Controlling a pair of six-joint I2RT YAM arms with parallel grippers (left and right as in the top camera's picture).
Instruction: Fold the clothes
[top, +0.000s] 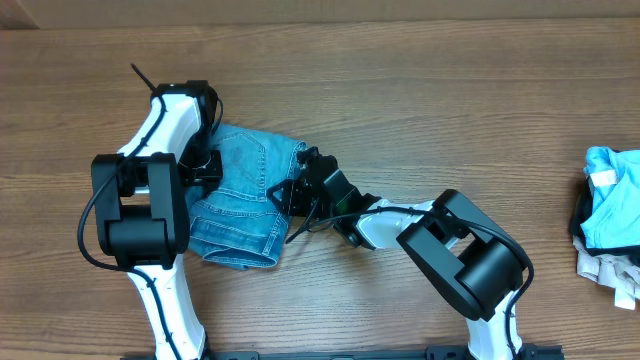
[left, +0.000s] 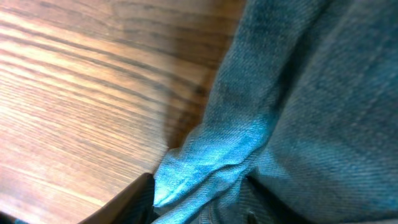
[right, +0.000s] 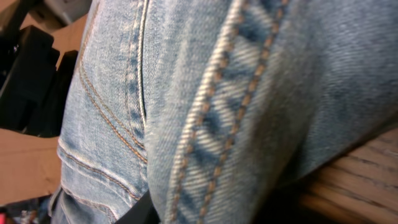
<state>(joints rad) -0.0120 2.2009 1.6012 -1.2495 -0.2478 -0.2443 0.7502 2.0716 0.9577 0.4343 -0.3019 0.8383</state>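
The clothes, a pair of light blue denim jeans (top: 245, 195), lie bunched in a folded heap left of the table's middle. My left gripper (top: 208, 165) is at the heap's left edge. In the left wrist view both dark fingers show, and the jaws stand apart with a fold of denim between them. My right gripper (top: 285, 195) is at the heap's right edge. In the right wrist view a thick stitched seam of the jeans (right: 217, 93) runs down into the jaws beside one dark finger (right: 142, 211), and the gripper is closing on it.
A separate pile of light blue and white garments (top: 610, 215) lies at the table's right edge. Bare wooden tabletop (top: 400, 80) stretches behind and between. Black parts of the left arm (right: 31, 81) sit close beyond the jeans in the right wrist view.
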